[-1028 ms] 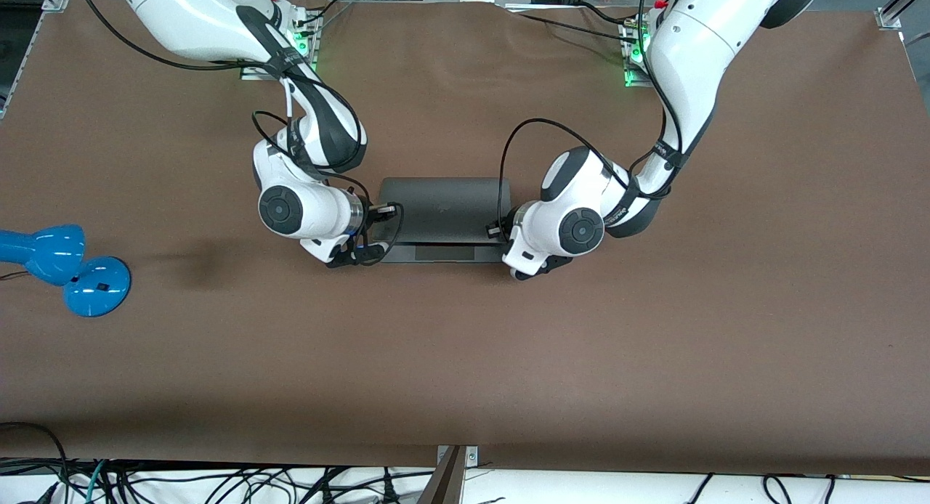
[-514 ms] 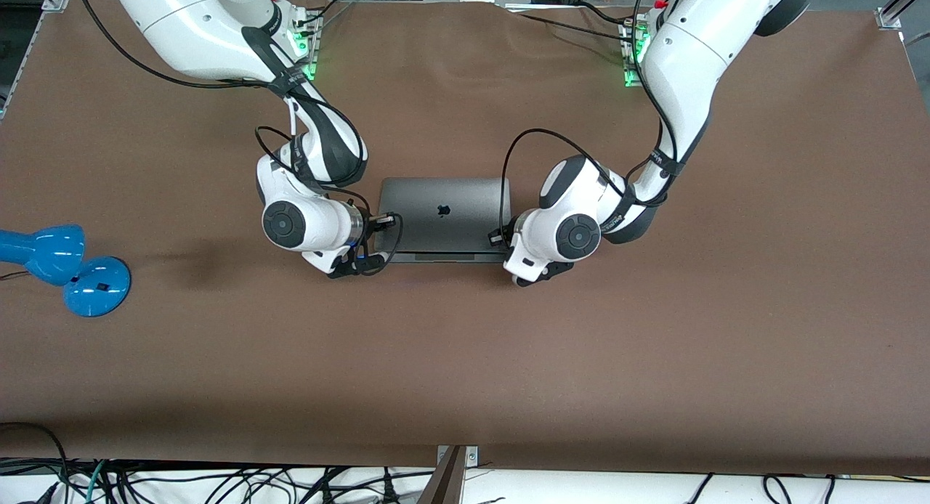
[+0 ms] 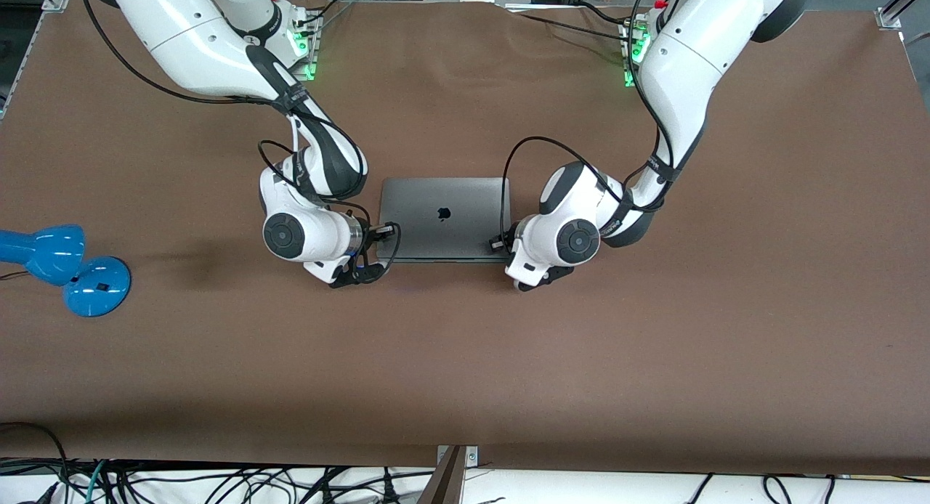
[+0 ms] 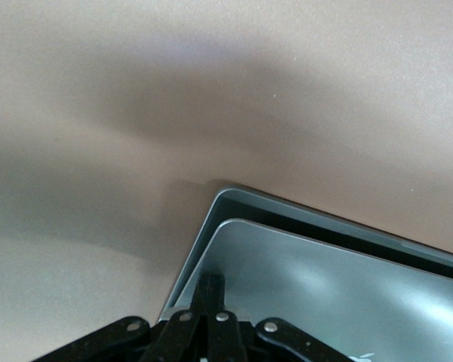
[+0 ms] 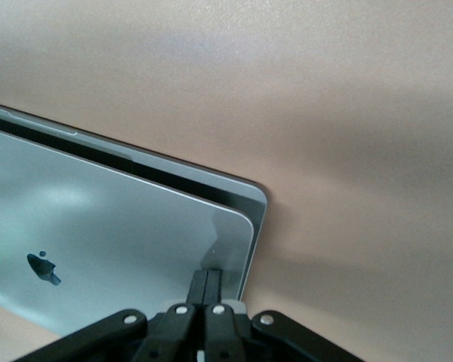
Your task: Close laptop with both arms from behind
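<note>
Laptop [image 3: 443,218] mid-table, lid nearly down (narrow gap remains). Left gripper [image 4: 209,290] and right gripper [image 5: 206,285], jaws pressed together, bear on lid corners. Next: gentle final press.

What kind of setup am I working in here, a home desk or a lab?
Most likely a robotics lab bench, not a home desk. Two white arms are bolted along one edge of a brown-covered table, aluminium framing shows at its corners, and loose cables pile up along the edge nearest the front camera.

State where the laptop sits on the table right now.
In the front view the laptop lies mid-table between the right pincer and left pincer, its lid nearly shut.
</note>
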You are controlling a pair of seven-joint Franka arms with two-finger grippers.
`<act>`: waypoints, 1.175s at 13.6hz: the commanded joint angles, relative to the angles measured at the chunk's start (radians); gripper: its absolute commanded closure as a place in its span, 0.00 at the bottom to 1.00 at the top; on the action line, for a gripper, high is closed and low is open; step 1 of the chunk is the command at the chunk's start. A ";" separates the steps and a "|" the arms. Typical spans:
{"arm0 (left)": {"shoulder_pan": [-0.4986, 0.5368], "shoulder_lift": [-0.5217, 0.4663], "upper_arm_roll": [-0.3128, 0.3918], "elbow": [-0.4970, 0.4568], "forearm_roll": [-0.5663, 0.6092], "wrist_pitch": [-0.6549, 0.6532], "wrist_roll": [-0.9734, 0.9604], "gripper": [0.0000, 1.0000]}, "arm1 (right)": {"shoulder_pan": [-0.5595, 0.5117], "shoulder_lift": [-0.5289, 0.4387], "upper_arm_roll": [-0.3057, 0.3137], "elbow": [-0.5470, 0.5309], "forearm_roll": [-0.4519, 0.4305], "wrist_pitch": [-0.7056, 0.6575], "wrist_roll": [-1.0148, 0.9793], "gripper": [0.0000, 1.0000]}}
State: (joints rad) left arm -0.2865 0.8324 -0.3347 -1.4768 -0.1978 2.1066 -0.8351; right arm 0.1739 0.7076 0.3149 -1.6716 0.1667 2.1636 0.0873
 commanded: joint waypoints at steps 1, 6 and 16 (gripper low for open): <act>-0.014 0.025 0.008 0.035 0.032 0.006 -0.002 1.00 | 0.006 0.024 -0.002 0.026 -0.012 0.022 -0.027 1.00; -0.014 0.036 0.010 0.035 0.046 0.007 -0.002 1.00 | 0.007 0.046 -0.002 0.026 -0.013 0.048 -0.027 1.00; 0.001 -0.004 0.010 0.033 0.124 0.021 0.001 0.00 | 0.025 0.004 -0.056 0.023 -0.015 0.039 -0.017 0.06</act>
State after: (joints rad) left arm -0.2881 0.8574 -0.3302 -1.4558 -0.1262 2.1408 -0.8340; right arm 0.1823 0.7376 0.2838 -1.6514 0.1661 2.2138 0.0684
